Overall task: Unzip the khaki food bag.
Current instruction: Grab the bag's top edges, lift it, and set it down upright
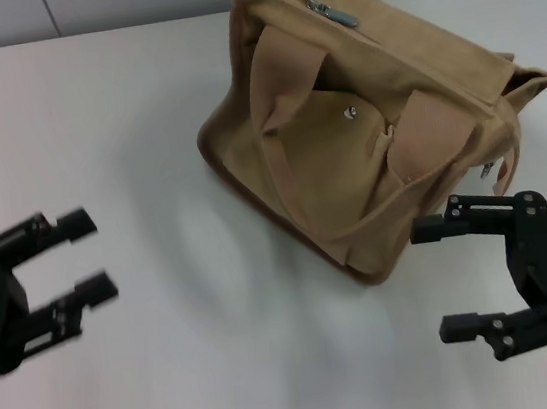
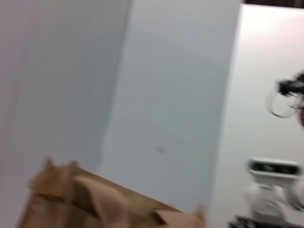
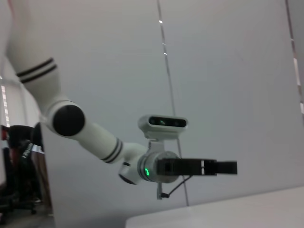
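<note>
The khaki food bag (image 1: 366, 142) stands on the white table (image 1: 143, 131), right of centre, turned at an angle. Its wide strap handle droops over the front flap pocket with a metal snap (image 1: 349, 110). A metal zipper pull (image 1: 331, 10) lies on the top near the far end. My left gripper (image 1: 86, 254) is open and empty, well left of the bag. My right gripper (image 1: 443, 278) is open and empty, just in front of the bag's near right corner. The bag's top (image 2: 95, 199) shows in the left wrist view.
A grey panel wall (image 1: 126, 2) runs behind the table's far edge. The right wrist view shows my left arm and gripper (image 3: 213, 167) above the table's edge (image 3: 228, 209). Bare table surface lies between the left gripper and the bag.
</note>
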Controlling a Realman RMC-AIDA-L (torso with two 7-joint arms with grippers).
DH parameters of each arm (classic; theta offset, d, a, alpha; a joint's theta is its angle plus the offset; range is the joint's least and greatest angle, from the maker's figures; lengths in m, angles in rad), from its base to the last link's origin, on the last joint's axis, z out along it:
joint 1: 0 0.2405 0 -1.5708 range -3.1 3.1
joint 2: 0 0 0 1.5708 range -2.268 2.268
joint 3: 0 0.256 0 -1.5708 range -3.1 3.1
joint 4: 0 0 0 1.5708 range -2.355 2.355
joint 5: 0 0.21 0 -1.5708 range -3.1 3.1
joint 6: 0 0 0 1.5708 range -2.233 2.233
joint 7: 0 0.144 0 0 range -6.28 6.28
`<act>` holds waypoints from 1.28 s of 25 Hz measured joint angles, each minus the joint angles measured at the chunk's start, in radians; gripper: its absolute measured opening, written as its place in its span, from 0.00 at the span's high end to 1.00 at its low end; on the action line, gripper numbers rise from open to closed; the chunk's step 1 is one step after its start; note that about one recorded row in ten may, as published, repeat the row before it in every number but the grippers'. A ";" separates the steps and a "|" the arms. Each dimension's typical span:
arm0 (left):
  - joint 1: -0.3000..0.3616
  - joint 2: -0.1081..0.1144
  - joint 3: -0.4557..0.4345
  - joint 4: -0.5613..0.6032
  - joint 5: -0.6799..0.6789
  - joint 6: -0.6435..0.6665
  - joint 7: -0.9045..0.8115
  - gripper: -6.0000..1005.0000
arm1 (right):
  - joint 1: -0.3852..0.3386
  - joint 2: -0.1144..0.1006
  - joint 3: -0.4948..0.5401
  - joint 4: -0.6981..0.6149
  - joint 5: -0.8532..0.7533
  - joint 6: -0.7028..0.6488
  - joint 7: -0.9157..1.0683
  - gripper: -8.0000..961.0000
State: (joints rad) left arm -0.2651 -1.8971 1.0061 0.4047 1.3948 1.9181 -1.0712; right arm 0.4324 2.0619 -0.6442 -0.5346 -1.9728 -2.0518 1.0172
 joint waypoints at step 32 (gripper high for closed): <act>-0.390 -0.183 0.136 -0.048 -0.146 -0.716 0.199 0.33 | -0.038 0.011 -0.001 0.042 0.000 0.067 -0.003 0.12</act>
State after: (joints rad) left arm -0.6551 -2.0798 1.1420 0.3564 1.2490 1.2025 -0.8724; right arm 0.3940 2.0729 -0.6454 -0.4924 -1.9726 -1.9848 1.0140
